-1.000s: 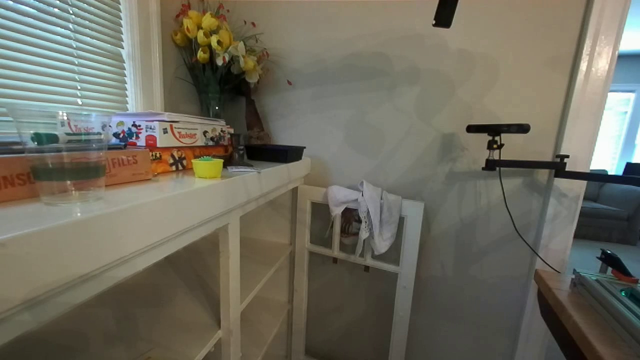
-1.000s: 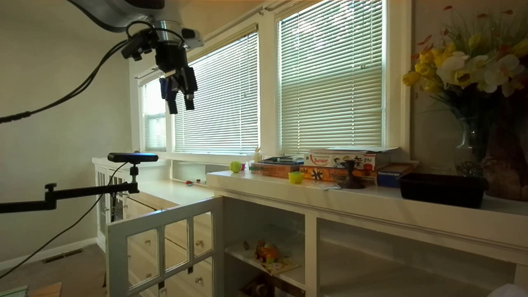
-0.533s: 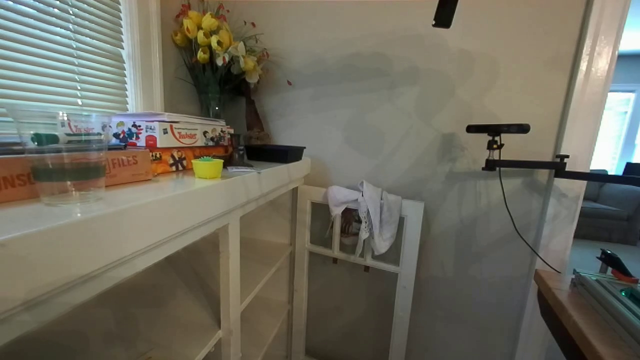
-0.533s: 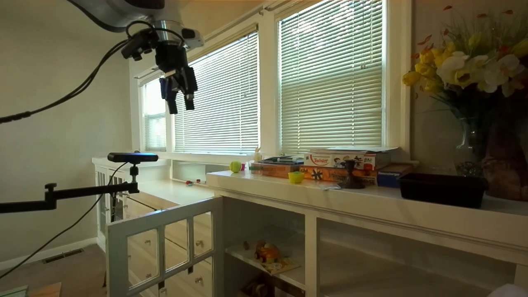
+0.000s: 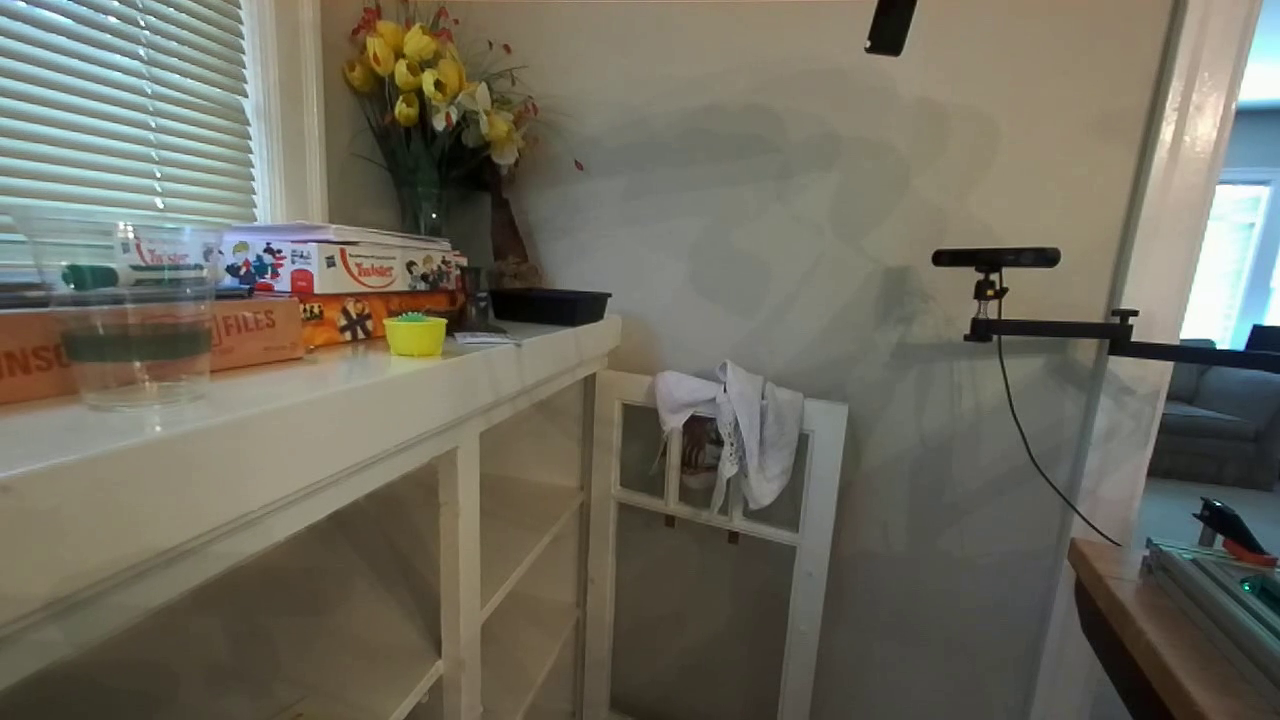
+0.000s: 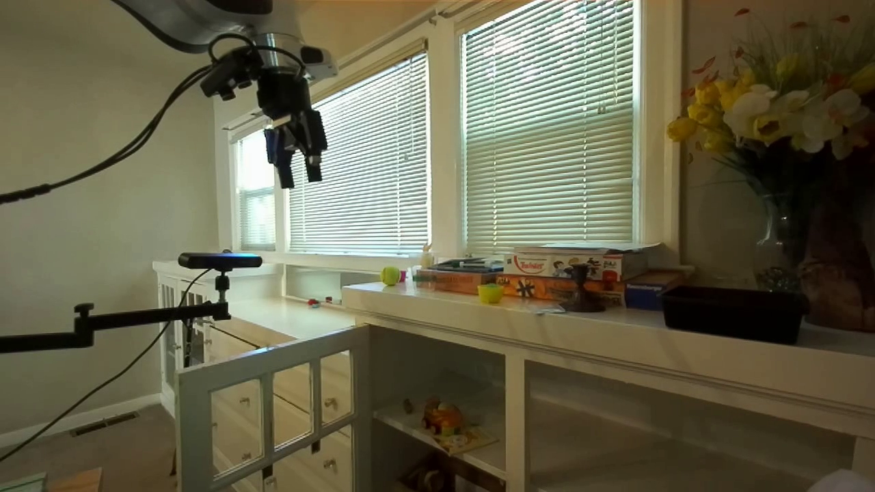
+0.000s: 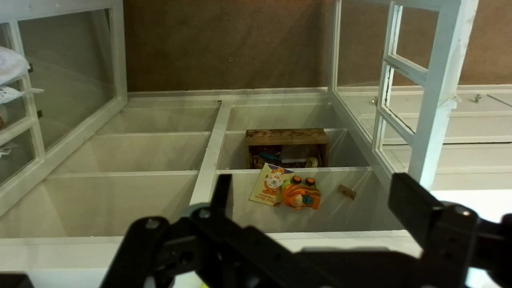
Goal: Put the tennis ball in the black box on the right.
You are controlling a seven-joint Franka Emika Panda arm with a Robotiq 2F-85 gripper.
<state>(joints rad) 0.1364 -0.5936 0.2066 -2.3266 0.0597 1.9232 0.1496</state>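
Game boxes, a yellow cup between tennis ball and black box
Up there the pincer hangs pointing down, spread good and wide.

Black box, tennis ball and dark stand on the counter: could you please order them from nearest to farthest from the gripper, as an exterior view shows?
From the gripper, in an exterior view:
1. Tennis ball: left part of the counter.
2. Dark stand: farther right, between the other two.
3. Black box: farthest right of the three.
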